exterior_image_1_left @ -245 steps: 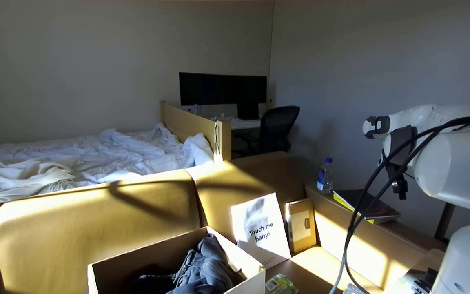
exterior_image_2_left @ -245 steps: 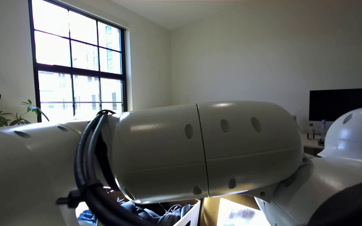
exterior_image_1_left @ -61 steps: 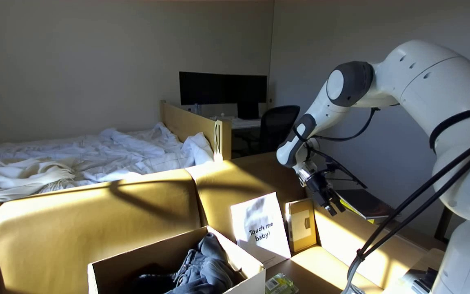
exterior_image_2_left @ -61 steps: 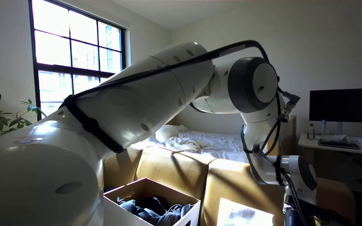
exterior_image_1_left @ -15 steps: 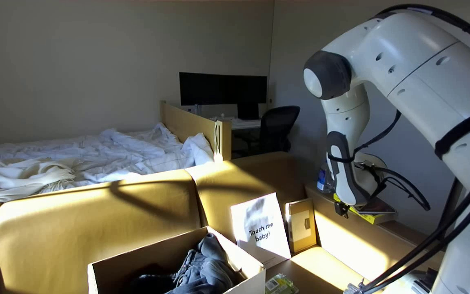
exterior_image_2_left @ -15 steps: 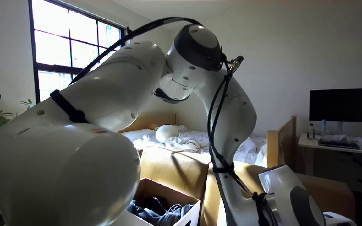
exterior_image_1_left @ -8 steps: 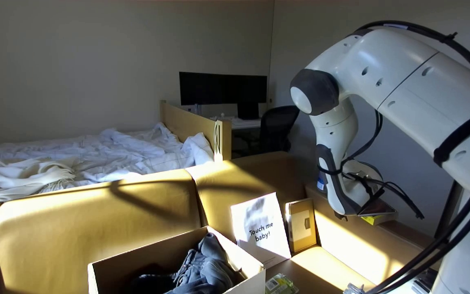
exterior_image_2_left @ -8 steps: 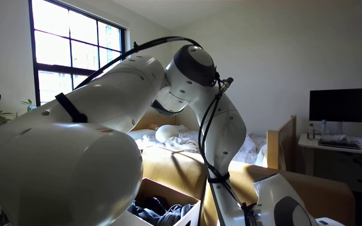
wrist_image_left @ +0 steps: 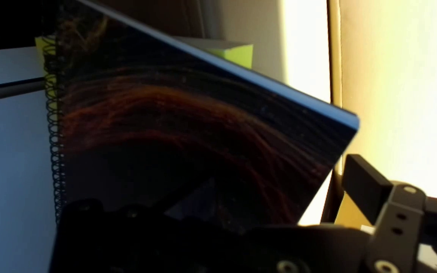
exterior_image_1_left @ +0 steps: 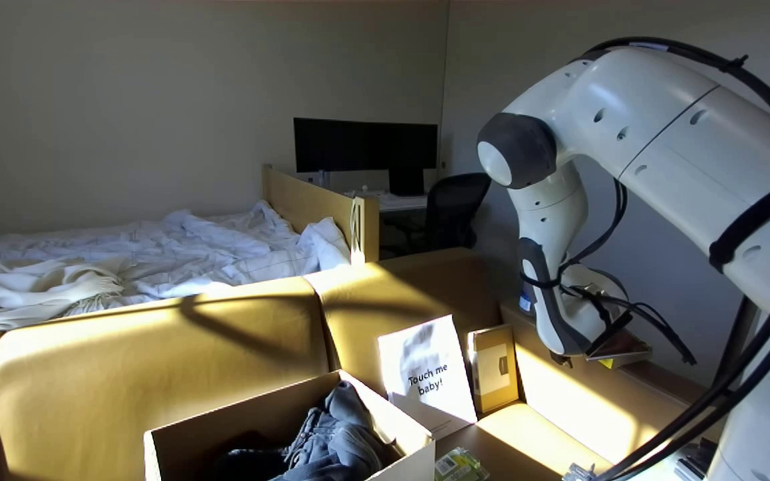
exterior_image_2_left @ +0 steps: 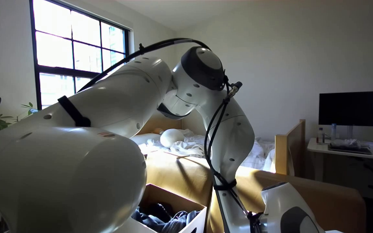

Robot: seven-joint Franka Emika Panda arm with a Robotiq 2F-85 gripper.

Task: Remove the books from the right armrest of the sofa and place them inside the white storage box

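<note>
Sun falls in bright patches on our sofa (exterior_image_1_left: pixel 124 374). Something has just changed: a second ago the arm (exterior_image_1_left: pixel 672 120) stood higher, and now it has dropped low over the notebook (wrist_image_left: pixel 165 121) and is almost still. We think the search for a good spot is nearly done and a grab should come next. The jaws stand spread wide, and we see nothing pinched in them. In the wrist view, one jaw shows just past the notebook's edge; the other is too dark to make out well.

The notebook is black, with red and orange swirls, pale page edges and wire rings down one side. It lies crooked on top of a yellow book (wrist_image_left: pixel 237 56), on the armrest (exterior_image_1_left: pixel 666 381). So both must still go into the box (exterior_image_1_left: pixel 418 464), where we can see only dark clothes (exterior_image_1_left: pixel 338 434). We can't tell if either book has slid, since the arm hides much of them.
</note>
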